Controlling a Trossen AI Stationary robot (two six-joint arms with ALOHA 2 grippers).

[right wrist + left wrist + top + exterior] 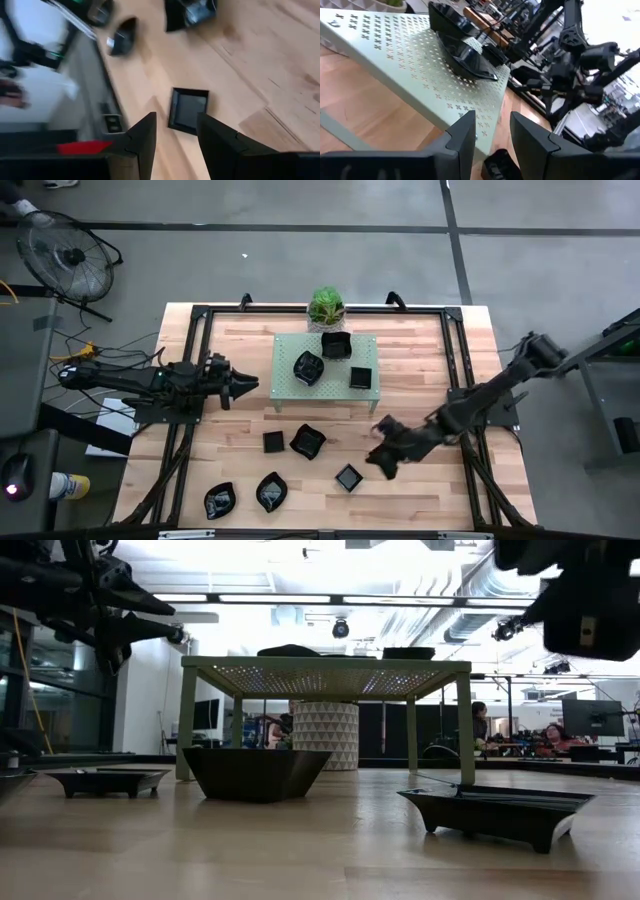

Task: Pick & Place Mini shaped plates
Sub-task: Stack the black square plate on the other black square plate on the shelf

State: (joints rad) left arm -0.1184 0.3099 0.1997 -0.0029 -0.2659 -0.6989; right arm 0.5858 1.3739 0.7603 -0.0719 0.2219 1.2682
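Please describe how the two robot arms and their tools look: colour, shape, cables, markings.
Both arms are dark, nearly black, built of jointed segments. The left tool and the right tool each end in two flat, matte black fingers with angular, stepped inner edges. In the high view, the right arm looks longer and slimmer. No markings are readable; cables cannot be made out clearly.

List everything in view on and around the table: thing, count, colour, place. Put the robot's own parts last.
Plates on rack: three, glossy black, on the pale green rack top.
Plates on table: five, glossy black, on the wood in front of the rack, one square one by the right gripper.
Rack: one, pale green, perforated, mid-table toward the back.
Potted plant: one, green, behind the rack.
Table: one, light wood with black frame.
Fan: one, black, on the floor far left.
Left gripper: dark, open, empty, beside the rack's left edge.
Right gripper: dark, open, empty, above the table right of the square plate.
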